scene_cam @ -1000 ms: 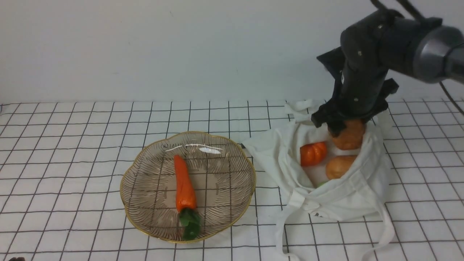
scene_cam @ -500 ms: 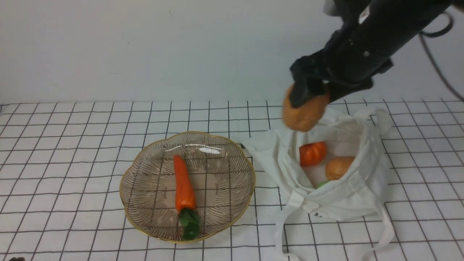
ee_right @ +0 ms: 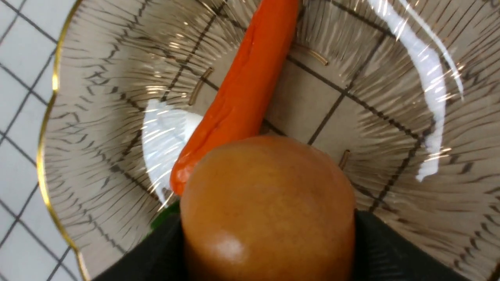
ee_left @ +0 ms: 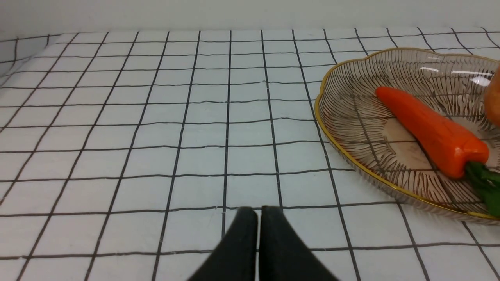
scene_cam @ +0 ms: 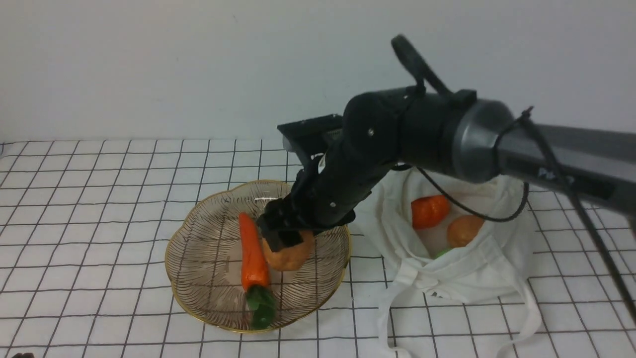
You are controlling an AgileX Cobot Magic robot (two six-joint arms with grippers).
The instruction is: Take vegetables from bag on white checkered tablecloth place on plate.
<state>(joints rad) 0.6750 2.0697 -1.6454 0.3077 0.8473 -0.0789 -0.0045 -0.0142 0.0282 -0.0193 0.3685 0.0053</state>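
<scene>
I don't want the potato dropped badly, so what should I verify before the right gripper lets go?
- Potato between the gripper's jaws: ok
- Potato over the dish, inside its rim: ok
- Potato resting on the dish bottom: cannot tell
- Room beside the carrot for the potato: ok
- Bag emptied of vegetables: not ok, pumpkin and smaller potato inside

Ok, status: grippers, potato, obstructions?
Right gripper on the larger potato, over the plate. Left gripper shut, nothing between its tips. Carrot already in the plate, right beside the potato.
</scene>
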